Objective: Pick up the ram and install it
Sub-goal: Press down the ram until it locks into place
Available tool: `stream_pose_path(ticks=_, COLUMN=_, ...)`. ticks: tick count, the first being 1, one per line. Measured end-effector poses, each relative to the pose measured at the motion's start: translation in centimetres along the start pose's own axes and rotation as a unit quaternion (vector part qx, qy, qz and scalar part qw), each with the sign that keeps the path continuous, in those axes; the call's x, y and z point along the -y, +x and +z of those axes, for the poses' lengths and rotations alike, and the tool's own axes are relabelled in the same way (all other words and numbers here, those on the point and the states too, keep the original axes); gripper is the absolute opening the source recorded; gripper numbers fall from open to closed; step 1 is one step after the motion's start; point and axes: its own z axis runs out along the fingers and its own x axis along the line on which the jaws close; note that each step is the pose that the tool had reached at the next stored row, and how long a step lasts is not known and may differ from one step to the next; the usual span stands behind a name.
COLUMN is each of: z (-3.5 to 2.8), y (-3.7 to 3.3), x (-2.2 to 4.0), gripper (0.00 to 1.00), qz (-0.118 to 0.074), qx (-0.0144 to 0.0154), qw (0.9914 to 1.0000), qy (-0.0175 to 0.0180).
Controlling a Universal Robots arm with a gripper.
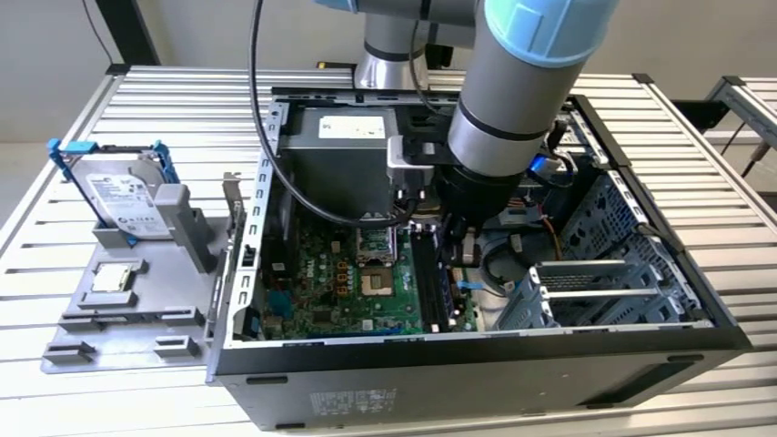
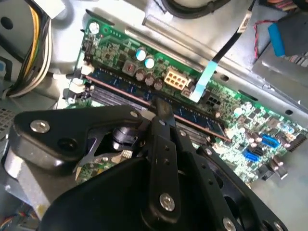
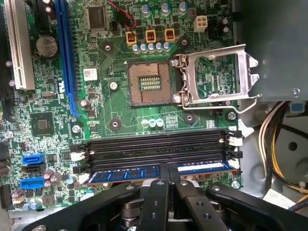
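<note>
My black two-fingered tool (image 3: pixel 168 185) is down inside the open black computer case (image 1: pixel 486 382), fingers pinched almost together on the top edge of the ram (image 3: pixel 130 172), the long thin blue-labelled circuit-board stick. It stands on edge in the nearest of the black memory slots (image 3: pixel 154 147) on the green motherboard (image 3: pixel 115 103), the other slots beside it bare (the white end latches (image 3: pixel 78 156) look swung outward). In the second wrist view the ram (image 2: pixel 192 115) runs level along its slot. Doing this well, I reckon, means pressing straight down, evenly along the stick, keeping it upright so both ends seat together. Out on the slatted metal desk (image 1: pixel 73 382), the silver hard drive in its blue frame (image 1: pixel 122 196) sits on a grey holder.
</note>
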Motion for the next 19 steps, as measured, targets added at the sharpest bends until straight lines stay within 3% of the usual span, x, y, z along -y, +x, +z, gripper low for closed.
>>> stream_pose_path(ticks=2, z=-0.94, y=0.01, x=-0.03, gripper=0.0, qz=0.0, qx=-0.0011, qw=1.0, qy=-0.0003)
stream_pose_path(ticks=12, z=-5.49, y=-0.16, x=-0.18, gripper=0.0, qz=0.0, qx=-0.0013, qw=1.0, qy=-0.0007)
stream_pose_path(ticks=19, z=-5.88, y=-0.17, x=-0.19, gripper=0.0, qz=0.0, qx=-0.0005, qw=1.0, qy=-0.0007)
